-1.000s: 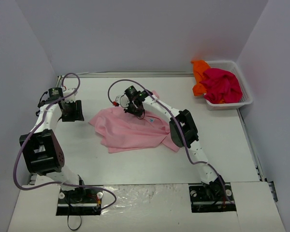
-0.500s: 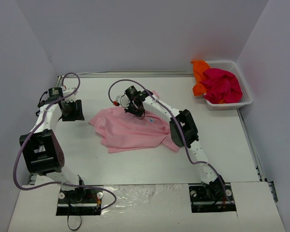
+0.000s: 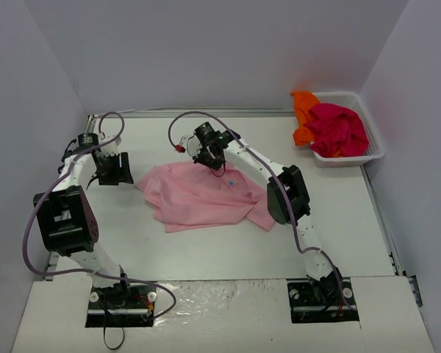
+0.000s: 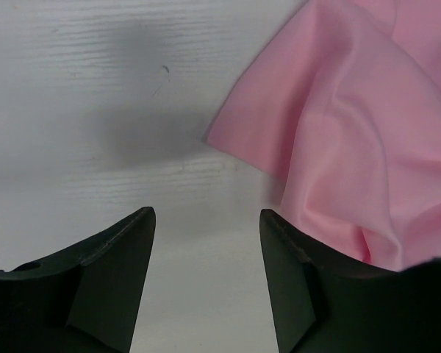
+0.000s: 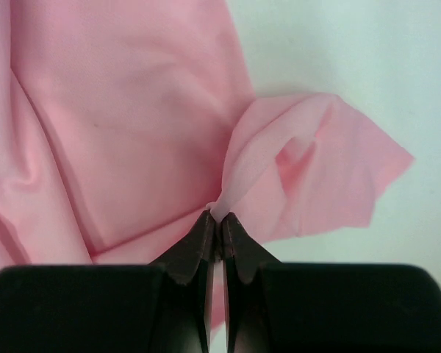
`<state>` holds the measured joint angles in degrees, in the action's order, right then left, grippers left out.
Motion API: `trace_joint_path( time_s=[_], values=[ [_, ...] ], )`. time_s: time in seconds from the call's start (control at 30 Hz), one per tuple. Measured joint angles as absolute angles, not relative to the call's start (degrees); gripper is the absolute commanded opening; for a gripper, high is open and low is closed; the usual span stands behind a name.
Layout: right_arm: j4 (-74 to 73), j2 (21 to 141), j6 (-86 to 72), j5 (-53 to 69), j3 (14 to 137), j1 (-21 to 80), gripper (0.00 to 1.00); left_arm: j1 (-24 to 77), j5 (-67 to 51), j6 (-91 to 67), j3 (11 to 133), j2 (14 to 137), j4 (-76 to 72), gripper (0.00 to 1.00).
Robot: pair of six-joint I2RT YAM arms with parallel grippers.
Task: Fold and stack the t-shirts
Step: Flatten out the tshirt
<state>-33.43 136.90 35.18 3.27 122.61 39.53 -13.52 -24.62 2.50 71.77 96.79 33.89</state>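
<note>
A light pink t-shirt (image 3: 198, 197) lies crumpled in the middle of the table. My right gripper (image 3: 209, 152) is at its far edge, shut on a pinched fold of the pink cloth (image 5: 239, 184) and lifting it. My left gripper (image 3: 115, 170) is open and empty over bare table, just left of the shirt's left corner (image 4: 228, 136). A magenta-red t-shirt (image 3: 338, 129) and an orange t-shirt (image 3: 303, 110) lie bunched in the white mesh basket (image 3: 375, 147) at the far right.
Grey walls enclose the table on the left, back and right. A purple cable loops over each arm. The arm bases stand at the near edge.
My right gripper has risen, lifting the pinched fold of the shirt with it. My left gripper has shifted slightly right, closer to the shirt.
</note>
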Motion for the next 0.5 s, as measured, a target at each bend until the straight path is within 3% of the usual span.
trace_joint_path(
  time_s=[0.27, 0.5],
  values=[
    [-33.30, 129.47, 35.18, 2.44, 120.53, 38.33, 0.00, -13.45, -29.61, -1.93, 77.25, 108.73, 31.46, 0.56],
    [-33.61, 129.40, 35.18, 2.31, 118.78, 38.28, 0.00, -13.23, -31.35, -4.38, 79.40, 112.97, 30.17, 0.42]
  ],
)
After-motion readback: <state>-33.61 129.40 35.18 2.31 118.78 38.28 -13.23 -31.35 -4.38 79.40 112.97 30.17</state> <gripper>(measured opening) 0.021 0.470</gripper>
